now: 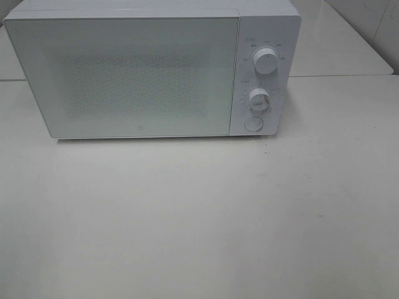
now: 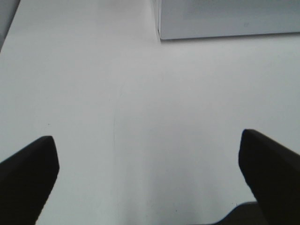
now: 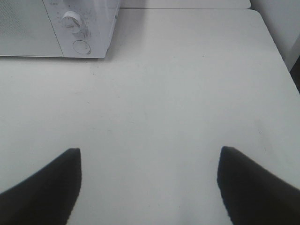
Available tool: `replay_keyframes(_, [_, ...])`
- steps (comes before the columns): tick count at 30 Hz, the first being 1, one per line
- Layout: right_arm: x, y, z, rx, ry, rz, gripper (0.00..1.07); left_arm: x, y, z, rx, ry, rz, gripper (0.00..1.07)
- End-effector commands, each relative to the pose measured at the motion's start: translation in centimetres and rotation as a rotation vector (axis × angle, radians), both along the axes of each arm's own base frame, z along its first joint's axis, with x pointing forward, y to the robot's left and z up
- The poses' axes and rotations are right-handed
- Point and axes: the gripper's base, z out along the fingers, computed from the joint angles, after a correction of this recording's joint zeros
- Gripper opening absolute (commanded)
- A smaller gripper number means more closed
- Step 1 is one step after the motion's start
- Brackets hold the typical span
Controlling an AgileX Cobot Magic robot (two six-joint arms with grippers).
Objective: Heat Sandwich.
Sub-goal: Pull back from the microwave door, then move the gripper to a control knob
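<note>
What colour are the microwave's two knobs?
Both round knobs are white; clearest in the exterior high view.

Microwave [image 1: 153, 71] at the table's [image 1: 199, 218] rear, knobs on its right.

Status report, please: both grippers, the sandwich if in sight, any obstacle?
Open and empty: left gripper, right gripper. No sandwich in sight. Door of microwave shut. No obstacle seen on table.

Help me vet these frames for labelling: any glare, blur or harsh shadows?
Exterior high: soft even light, grainy speckle on the microwave door, thin shadow under it. Left wrist: table washed out, left hand dark and soft-edged. Right wrist: table evenly lit, right hand a blurred silhouette.
</note>
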Motion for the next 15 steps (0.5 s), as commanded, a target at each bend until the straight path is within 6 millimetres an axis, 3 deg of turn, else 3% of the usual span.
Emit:
replay_keyframes(1, [-0.33,-0.04,0.02,-0.002,-0.035,-0.003,0.76,-1.6,-0.2,0.08,-0.005,-0.114,-0.006,1.01])
replay_keyframes(4, [-0.33,-0.04,0.02,-0.002,-0.035,-0.003,0.76,-2.44,-0.25,0.07,-0.001,-0.169,-0.006,1.01])
replay_keyframes(15, [-0.33,-0.04,0.02,-0.002,-0.035,-0.003,0.76,-2.49,-0.21,0.07,-0.004,-0.169,-0.055,1.01])
